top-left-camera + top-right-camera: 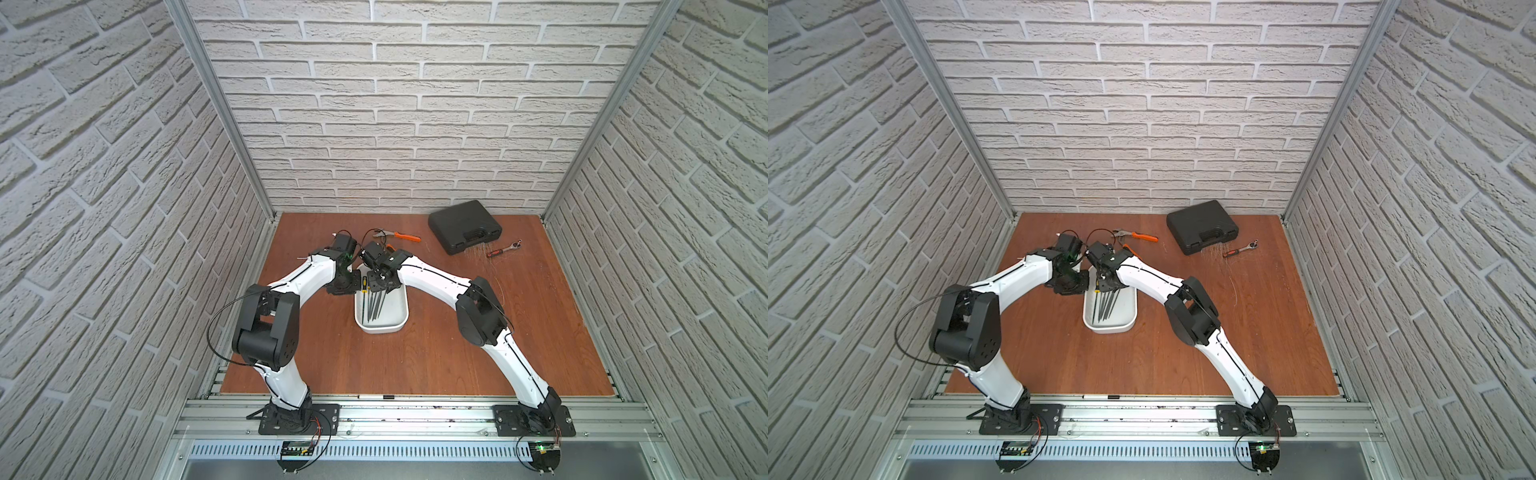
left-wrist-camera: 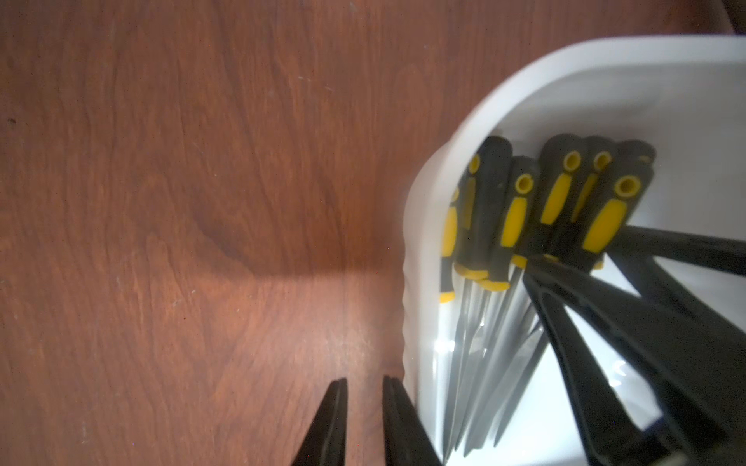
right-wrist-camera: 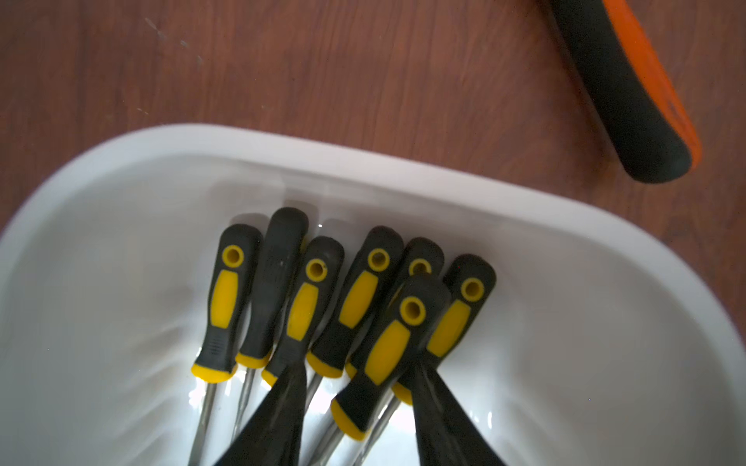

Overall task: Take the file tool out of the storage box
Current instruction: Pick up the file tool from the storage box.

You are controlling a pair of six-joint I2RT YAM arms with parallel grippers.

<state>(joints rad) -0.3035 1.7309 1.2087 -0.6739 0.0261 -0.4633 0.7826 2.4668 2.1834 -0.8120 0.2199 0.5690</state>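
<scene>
The white storage box (image 1: 384,328) (image 1: 1108,328) sits mid-table on the wood. In it lie several file tools (image 1: 372,305) (image 1: 1106,307) with black-and-yellow handles, bunched at the far end. My right gripper (image 3: 357,365) reaches down into the box (image 3: 363,149). It is open, its jaws either side of the topmost file handle (image 3: 387,347): one finger touches it, the other stands off. My left gripper (image 2: 365,381) hangs just outside the box wall (image 2: 565,64), over bare wood. Its fingers are a narrow gap apart with nothing between them.
A black tool case (image 1: 463,226) (image 1: 1202,226) lies at the back right, with a ratchet wrench (image 1: 503,248) in front of it. Orange-handled pliers (image 1: 399,237) (image 3: 629,92) lie just behind the box. Brick-pattern walls close in three sides.
</scene>
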